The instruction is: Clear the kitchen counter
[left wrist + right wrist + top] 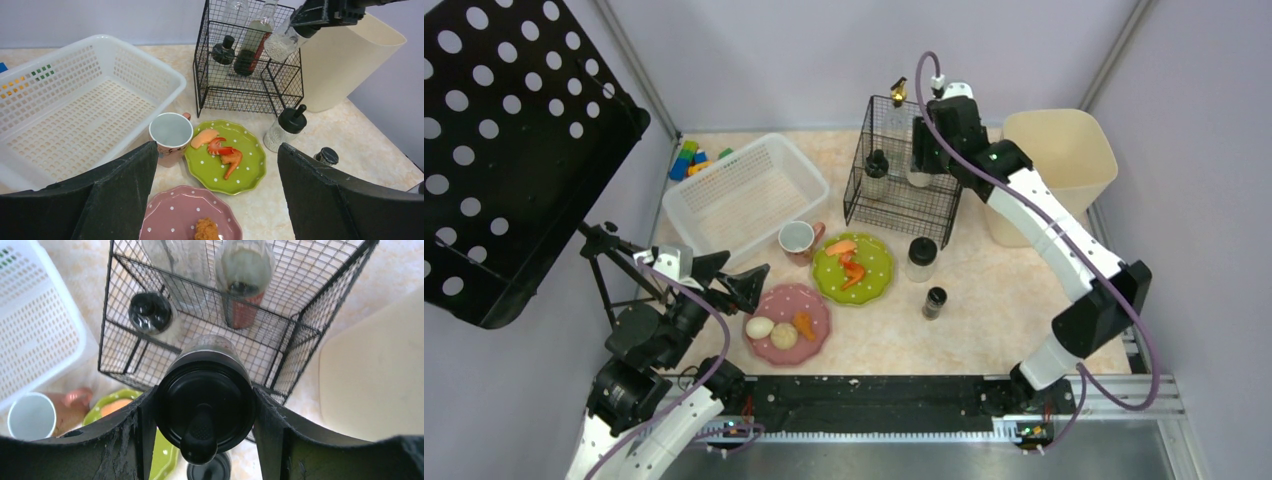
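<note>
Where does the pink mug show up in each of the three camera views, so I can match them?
Top external: the mug sits centre-left, between the white basket and the green plate.
Left wrist: the mug is near centre, just left of the green plate.
Right wrist: the mug is in the bottom-left corner, left of the right tool gripping a bottle.
Shared landmark: the black wire rack, visible in all three.

Text: nothing readable is showing anywhere on the kitchen counter (994,300) | Labels: the reddish band on the bottle (243,315) is coming through blurred
</note>
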### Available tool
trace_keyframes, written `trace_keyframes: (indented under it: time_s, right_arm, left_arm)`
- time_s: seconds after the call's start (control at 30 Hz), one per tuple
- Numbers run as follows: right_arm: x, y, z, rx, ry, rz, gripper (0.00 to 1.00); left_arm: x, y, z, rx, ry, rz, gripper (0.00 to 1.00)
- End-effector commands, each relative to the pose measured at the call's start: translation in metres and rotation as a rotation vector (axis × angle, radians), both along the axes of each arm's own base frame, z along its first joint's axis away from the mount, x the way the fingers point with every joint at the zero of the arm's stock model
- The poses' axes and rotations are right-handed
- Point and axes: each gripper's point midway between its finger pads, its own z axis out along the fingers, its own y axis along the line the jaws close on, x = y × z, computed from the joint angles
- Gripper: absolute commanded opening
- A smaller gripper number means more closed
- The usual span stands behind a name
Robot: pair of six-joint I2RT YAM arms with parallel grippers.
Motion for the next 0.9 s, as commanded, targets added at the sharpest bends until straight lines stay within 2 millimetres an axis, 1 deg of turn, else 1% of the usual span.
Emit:
trace_keyframes:
  time_s: [0.0, 0.2, 0.47, 0.67, 0.87]
  right_arm:
    - [0.036, 0.011, 0.056, 0.128, -0.189, -0.070, 0.27]
    - [0.060, 0.023, 0.039, 0.146, -0.176, -0.100, 0.27]
    - [0.078, 0.028, 0.018, 0.139, -0.166, -0.137, 0.27]
    - [0.086, 0.027, -0.009, 0.106, -0.134, -0.170, 0.27]
    - [0.092, 0.036, -0.039, 0.092, -0.077, -0.155, 0.28]
  left_arm:
    - [0.001, -0.001, 0.007, -0.014, -0.020, -0.002, 0.94]
    - [0.002, -0.001, 0.006, -0.012, -0.017, -0.001, 0.94]
    - [0.002, -0.002, 0.006, -0.011, -0.016, -0.004, 0.94]
    - [0.001, -0.002, 0.006, -0.011, -0.017, -0.005, 0.94]
    - [0.001, -0.002, 0.006, -0.012, -0.017, -0.004, 0.94]
